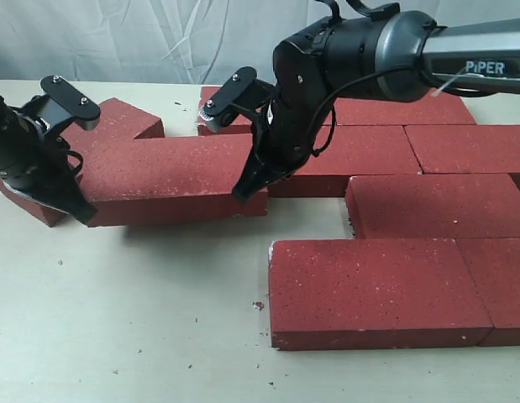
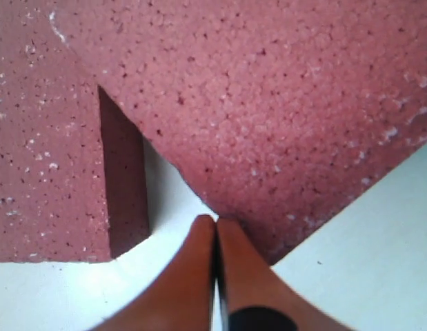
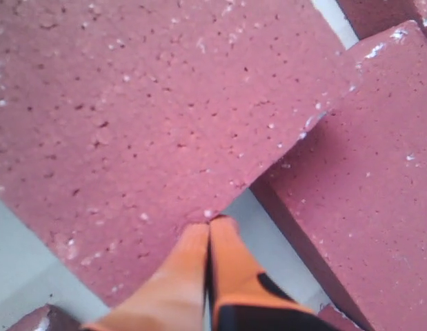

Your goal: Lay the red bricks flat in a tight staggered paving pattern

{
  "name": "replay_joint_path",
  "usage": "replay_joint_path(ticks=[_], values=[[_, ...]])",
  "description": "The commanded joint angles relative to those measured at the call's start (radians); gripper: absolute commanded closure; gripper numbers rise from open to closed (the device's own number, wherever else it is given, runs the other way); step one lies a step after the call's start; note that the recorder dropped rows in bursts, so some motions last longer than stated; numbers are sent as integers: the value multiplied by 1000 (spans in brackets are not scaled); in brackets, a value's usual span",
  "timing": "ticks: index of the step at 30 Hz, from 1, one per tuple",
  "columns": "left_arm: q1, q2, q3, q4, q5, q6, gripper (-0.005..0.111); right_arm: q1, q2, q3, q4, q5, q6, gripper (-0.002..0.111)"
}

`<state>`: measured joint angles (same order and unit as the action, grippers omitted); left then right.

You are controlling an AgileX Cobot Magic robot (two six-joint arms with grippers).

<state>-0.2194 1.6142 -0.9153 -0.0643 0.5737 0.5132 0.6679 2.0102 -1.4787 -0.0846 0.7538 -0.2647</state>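
Several red bricks lie flat on the table. One loose red brick (image 1: 171, 180) is held up off the table at centre left, between my two grippers. My left gripper (image 1: 79, 214) is shut and empty, its tips (image 2: 215, 224) touching that brick's near left corner (image 2: 268, 103). My right gripper (image 1: 243, 191) is also shut and empty, its tips (image 3: 211, 222) pressed against the brick's right end (image 3: 130, 103). A narrow gap of table separates this end from the neighbouring brick (image 3: 365, 172).
Laid bricks fill the right side: a back row (image 1: 394, 109), a middle row (image 1: 352, 155), one brick (image 1: 436, 206) and a front pair (image 1: 373, 290). One more brick lies behind and under my left arm. Bare table (image 1: 125, 319) with crumbs lies front left.
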Motion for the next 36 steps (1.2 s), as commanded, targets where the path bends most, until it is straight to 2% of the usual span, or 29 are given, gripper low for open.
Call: replay_joint_path(ticks=[1,5,10,16,24,28,34,36], values=[[-22,-10,-13,-48,33,5,107,20,-11,0,69,-65,-7,109],[-22,-10,-13,-32,125,5,107,26,-13,-1,77,-13,-15,109],[-22,-10,-13,-5,82,1,107,30,-11,-1,51,123,-15,109],[-22,-10,-13,-9,84,-1,107,30,-2,-1,24,48,-17,109],[-22,-10,-13,7,130,-5,107,30,29,-1,-133,160,-2,109],[-22,-10,-13,37,167,-5,107,30,29,-1,-153,151,15,109],[-20,-10,-13,39,154,-5,107,30,29,-1,-155,152,15,109],[-20,-10,-13,34,95,-5,107,30,29,-1,-155,126,15,109]])
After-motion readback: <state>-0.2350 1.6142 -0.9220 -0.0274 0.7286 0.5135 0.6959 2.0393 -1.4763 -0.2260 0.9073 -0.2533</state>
